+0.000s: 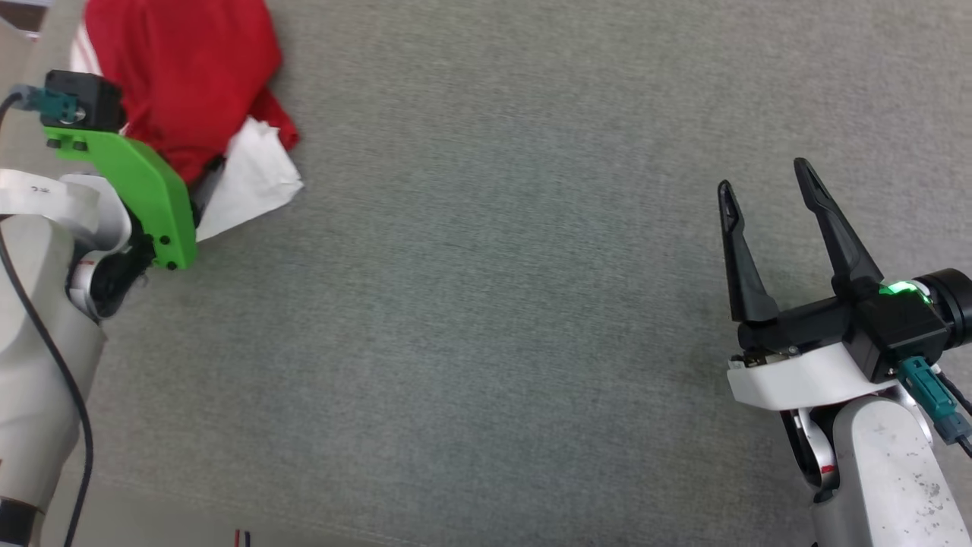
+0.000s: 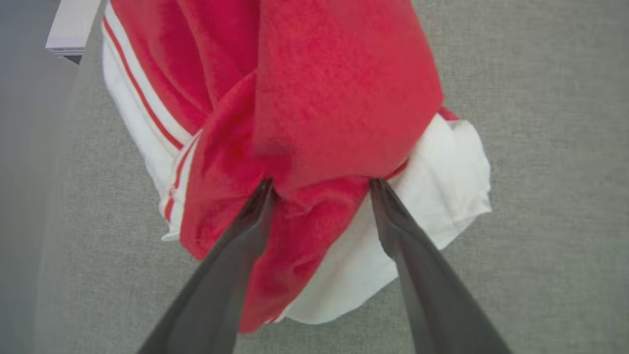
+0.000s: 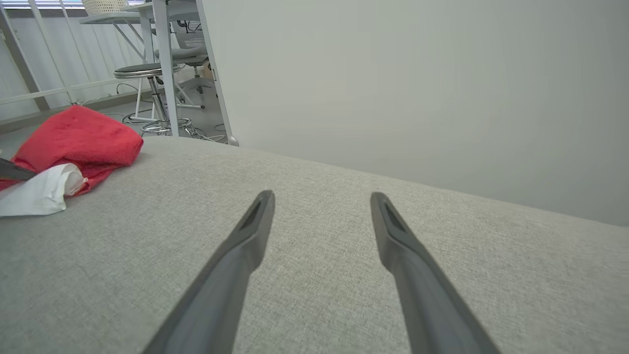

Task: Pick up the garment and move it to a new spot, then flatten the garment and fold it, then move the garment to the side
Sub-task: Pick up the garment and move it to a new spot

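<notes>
Right gripper [image 1: 763,176] low at right in head view, fingers spread wide, nothing between them, over bare grey fabric surface [image 1: 493,304], well apart from the garment [image 1: 182,68]. Left gripper [image 2: 320,183] at far left, hidden under a green bracket [image 1: 144,190] in head view. In left wrist view fingers spread as well, tips pushed into the red folds, cloth bunched between them but not clamped. Garment crumpled in a heap near the left edge of the surface, top left of head view. Red body on top, white sleeve [image 1: 250,178] sticking out toward the robot's right, red-and-white striped trim [image 2: 147,113] along the opposite side. Farther off, past the surface edge in right wrist view: plain pale wall [image 3: 417,98], round stool [image 3: 140,71], white table legs [image 3: 164,64].
</notes>
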Controlling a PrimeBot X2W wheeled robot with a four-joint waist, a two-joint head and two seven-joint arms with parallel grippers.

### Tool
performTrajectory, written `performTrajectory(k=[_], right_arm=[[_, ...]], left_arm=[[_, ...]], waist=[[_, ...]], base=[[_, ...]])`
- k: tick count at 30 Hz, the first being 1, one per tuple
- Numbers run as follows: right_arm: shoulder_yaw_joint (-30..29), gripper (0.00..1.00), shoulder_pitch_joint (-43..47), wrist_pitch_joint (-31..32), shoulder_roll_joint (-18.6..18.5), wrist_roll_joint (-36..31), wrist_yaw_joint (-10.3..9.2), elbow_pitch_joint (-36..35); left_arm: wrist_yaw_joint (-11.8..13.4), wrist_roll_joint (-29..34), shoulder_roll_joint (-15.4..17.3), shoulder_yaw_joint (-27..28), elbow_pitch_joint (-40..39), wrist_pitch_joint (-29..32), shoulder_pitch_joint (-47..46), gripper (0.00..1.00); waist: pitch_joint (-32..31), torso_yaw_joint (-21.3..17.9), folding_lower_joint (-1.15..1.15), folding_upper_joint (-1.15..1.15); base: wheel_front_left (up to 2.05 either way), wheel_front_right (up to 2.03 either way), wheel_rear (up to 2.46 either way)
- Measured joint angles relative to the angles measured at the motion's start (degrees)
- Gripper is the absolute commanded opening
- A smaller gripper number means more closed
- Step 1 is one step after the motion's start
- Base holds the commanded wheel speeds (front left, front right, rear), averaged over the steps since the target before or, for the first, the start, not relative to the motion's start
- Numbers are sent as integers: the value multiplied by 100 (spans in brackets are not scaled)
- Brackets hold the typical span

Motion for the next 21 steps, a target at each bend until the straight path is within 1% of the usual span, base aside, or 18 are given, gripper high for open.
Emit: performTrajectory(k=[7,8,9,10,13,15,21], right_arm=[[4,100,-18,0,-2,0,0,4],[1,100,-18,0,-3,0,0,4],[-4,100,-18,0,-4,0,0,5],[-11,100,-18,0,-7,-3,0,8],[-35,100,-19,0,-4,-35,0,27],[-58,100,-19,0,-5,-41,0,62],[-81,100,-16,0,5,-40,0,197]], left_arm=[[0,-319,96,-202,700,-64,-232,100],[0,-367,119,-226,732,-58,-247,79],[0,-457,136,-243,759,-58,-259,23],[0,-568,166,-280,761,-59,-266,0],[2,-767,210,-390,754,-99,-295,0],[2,-856,209,-455,775,-263,-291,0],[0,-979,207,-631,791,-1066,-178,0]], waist=[[262,-357,0,1],[284,-380,0,1],[308,-402,0,1],[326,-417,0,1],[337,-410,0,1],[309,-386,0,1],[87,-313,0,1]], base=[[0,0,0],[0,0,0],[0,0,0],[0,0,0],[0,0,0],[0,0,0],[0,0,0]])
